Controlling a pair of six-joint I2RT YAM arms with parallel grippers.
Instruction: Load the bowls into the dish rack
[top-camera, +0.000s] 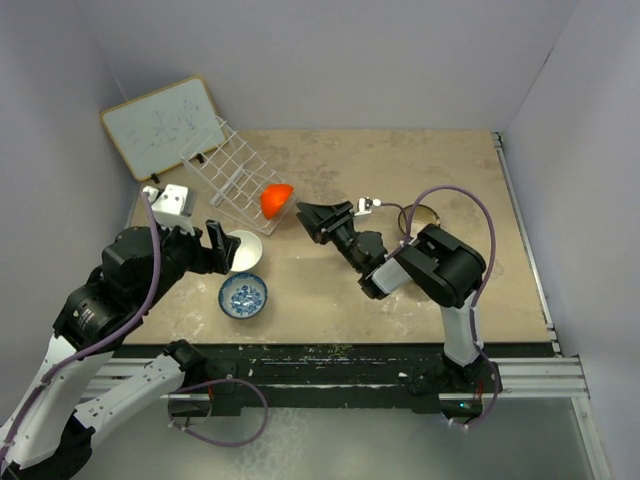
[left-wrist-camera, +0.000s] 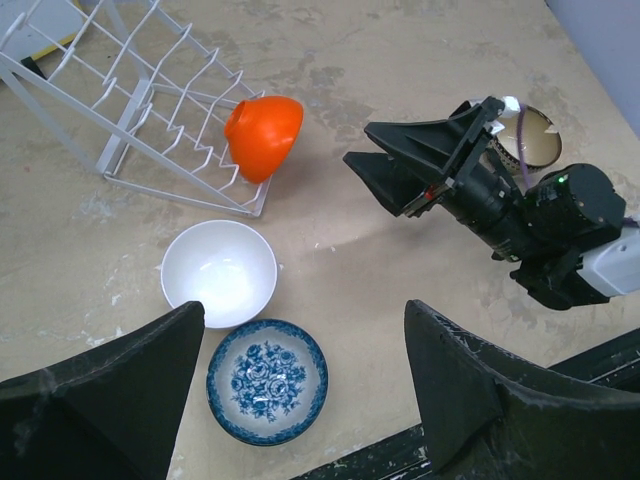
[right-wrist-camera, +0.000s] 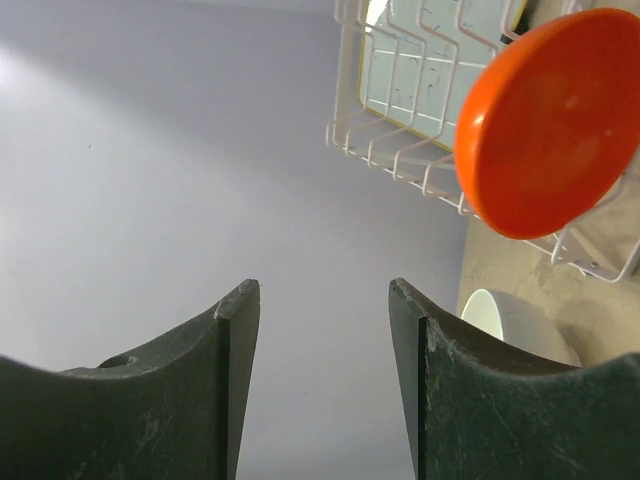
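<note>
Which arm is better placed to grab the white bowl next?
Left. Its open pincer hangs high above the white bowl, with the blue-and-white patterned bowl beside it. The right pincer, also open and empty, sits further off, pointing toward the orange bowl in the dish rack.

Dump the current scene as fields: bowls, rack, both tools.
dish rack: white wire, far left, beside whiteboard
orange bowl: on edge in the rack's near end
white bowl: upright on table, in front of the rack
blue-patterned bowl: upright, beside the white bowl, nearer the arms
brown-inside bowl: on table behind right arm, partly hidden
black bowl: not in view
left tool: open, empty, above the white and blue-patterned bowls
right tool: open, empty, facing the orange bowl, apart from it
</note>
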